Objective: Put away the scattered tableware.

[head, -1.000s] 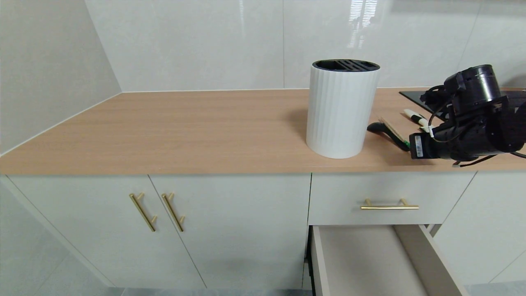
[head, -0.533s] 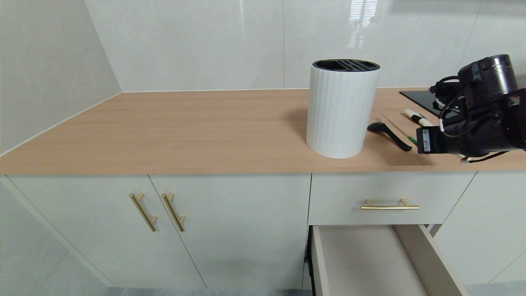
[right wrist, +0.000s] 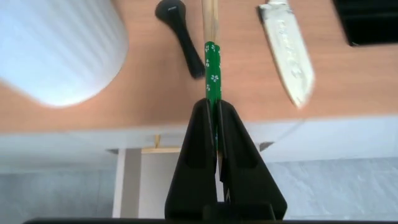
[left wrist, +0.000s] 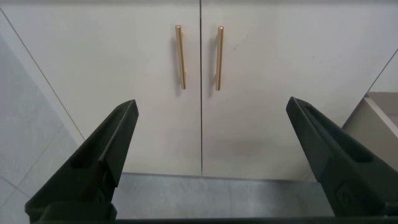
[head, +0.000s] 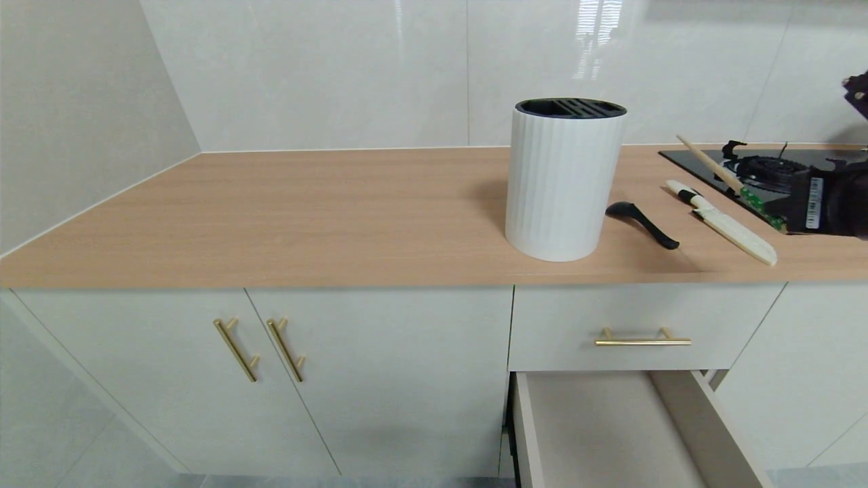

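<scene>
A pair of wooden chopsticks point(right wrist: 211, 43) with a green patterned band is clamped in my right gripper point(right wrist: 213, 107), which is shut on them. In the head view the chopsticks point(head: 717, 168) hang tilted above the counter's right end, with the right gripper point(head: 780, 222) at the picture's edge. On the counter lie a black spoon point(head: 641, 220) and a white knife point(head: 723, 223), both right of the tall white ribbed utensil holder point(head: 566, 179). My left gripper point(left wrist: 211, 109) is open and holds nothing, low down facing the cabinet doors point(left wrist: 199, 93).
A black stove top point(head: 763, 169) sits at the counter's far right. Below the counter a drawer point(head: 705, 434) stands pulled out under a shut drawer with a gold handle point(head: 643, 340). The wooden counter point(head: 305, 210) stretches left of the holder.
My right gripper has pulled back to the right and risen, lifting the chopsticks off the counter beside the spoon. The white knife has come fully into sight.
</scene>
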Motion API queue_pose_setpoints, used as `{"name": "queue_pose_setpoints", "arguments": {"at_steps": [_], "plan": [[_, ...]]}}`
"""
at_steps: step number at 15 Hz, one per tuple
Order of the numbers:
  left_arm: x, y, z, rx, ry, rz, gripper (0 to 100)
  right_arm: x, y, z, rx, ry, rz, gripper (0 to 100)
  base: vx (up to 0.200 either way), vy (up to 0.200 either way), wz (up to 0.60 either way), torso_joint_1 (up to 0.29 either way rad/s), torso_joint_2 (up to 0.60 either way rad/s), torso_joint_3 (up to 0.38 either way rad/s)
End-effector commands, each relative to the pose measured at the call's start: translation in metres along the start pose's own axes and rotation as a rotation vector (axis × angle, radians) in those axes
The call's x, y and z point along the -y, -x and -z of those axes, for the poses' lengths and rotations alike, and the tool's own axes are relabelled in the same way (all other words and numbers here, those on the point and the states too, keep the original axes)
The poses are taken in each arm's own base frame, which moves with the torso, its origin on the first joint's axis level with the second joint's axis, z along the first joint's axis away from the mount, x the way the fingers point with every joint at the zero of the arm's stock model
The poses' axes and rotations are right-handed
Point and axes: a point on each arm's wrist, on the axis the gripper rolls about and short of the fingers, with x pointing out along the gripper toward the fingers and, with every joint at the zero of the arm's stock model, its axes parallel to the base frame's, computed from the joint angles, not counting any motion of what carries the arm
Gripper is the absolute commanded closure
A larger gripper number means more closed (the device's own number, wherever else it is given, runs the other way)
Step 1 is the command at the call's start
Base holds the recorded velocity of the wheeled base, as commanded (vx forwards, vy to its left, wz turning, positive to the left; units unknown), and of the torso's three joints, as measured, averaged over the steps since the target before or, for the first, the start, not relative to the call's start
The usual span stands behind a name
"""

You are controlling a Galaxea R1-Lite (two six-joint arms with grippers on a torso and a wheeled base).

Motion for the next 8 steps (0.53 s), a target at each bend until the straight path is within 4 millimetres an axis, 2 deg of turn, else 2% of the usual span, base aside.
{"name": "queue_pose_setpoints", "arguments": {"at_steps": [1,6,8], "plan": [[0.000,0.000,0.000,-0.001,0.001,-0.001,0,0.006,0.051,0.012,0.042,-0.018,-0.096,100,0.000,0.000,0.00,0.000,0.00,0.000],[0.000,0.000,0.000,-0.001,0.001,-0.001,0,0.028,0.120,0.051,0.140,-0.016,-0.243,100,0.000,0.000,0.00,0.000,0.00,0.000],[0.000,0.000,0.000,-0.001,-0.001,-0.001,0,0.037,0.132,0.073,0.140,-0.013,-0.250,100,0.000,0.000,0.00,0.000,0.00,0.000]]}}
